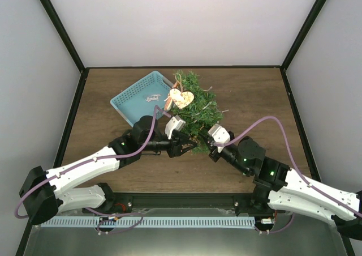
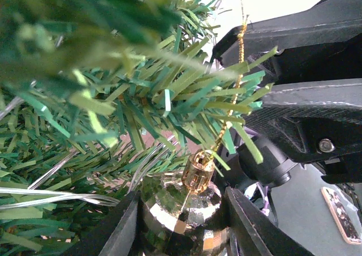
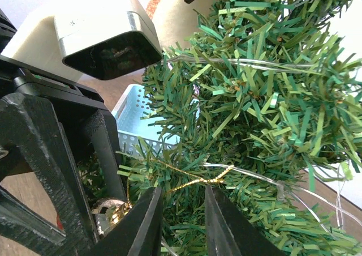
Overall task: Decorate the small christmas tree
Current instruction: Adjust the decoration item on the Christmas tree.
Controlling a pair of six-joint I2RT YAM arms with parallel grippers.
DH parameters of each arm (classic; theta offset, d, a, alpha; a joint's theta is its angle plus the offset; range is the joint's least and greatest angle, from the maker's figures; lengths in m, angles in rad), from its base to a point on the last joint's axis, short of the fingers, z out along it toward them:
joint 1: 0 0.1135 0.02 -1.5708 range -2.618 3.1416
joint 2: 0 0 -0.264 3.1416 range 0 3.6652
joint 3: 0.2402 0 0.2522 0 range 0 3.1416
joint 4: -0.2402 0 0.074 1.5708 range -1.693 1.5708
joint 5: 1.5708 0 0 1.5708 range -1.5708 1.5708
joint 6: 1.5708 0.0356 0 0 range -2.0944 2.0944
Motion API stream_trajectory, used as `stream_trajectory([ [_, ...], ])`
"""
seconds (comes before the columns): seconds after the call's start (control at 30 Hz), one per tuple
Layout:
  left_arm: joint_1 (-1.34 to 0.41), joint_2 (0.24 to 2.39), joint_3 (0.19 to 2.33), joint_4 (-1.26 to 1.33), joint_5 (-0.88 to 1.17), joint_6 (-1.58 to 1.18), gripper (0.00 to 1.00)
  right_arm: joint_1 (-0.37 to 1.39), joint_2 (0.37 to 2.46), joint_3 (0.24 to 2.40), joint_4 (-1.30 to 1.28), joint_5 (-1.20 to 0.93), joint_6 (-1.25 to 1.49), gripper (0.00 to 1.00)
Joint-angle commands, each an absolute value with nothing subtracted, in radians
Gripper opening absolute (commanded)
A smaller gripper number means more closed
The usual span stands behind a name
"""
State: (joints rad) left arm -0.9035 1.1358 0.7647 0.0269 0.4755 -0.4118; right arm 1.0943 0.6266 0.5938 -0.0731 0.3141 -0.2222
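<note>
L gripper (image 2: 181, 227) was clamped on a gold bauble (image 2: 181, 202), w/ its gold cord (image 3: 198, 180) running up thru the needles. R gripper (image 3: 180, 210) had its fingers a little apart, just under that cord. The small christmas tree (image 1: 195, 106) sat mid-table, approx. 12 o'clock from both grippers, w/ the blue basket (image 1: 138, 100) at its 9 o'clock.

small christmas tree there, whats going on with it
Both arms are hanging a faceted gold ball ornament on the small bushy green christmas tree. The left tool grips the ball at the tree's near side, while the right tool has its jaws apart at the gold cord. A wooden heart ornament already hangs on the far side.
</note>
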Motion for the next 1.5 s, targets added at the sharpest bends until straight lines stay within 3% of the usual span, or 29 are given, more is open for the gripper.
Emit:
stream_trajectory([
  [0.0,-0.905,1.127,0.778,0.015,0.472,-0.412,0.37,1.089,0.64,0.639,-0.038,0.338,-0.222,0.23],
  [0.23,-0.906,1.118,0.78,-0.007,0.469,-0.41,0.45,1.089,0.646,0.637,-0.042,0.35,-0.222,0.21],
  [0.37,-0.905,1.114,0.784,-0.014,0.465,-0.41,0.57,1.088,0.643,0.639,-0.045,0.349,-0.222,0.21],
  [0.67,-0.906,1.06,0.792,-0.04,0.415,-0.42,0.66,1.088,0.643,0.641,-0.045,0.345,-0.218,0.22],
  [1.47,-0.905,0.971,0.796,-0.072,0.331,-0.428,0.72,1.089,0.567,0.655,-0.134,0.315,-0.189,0.24],
])
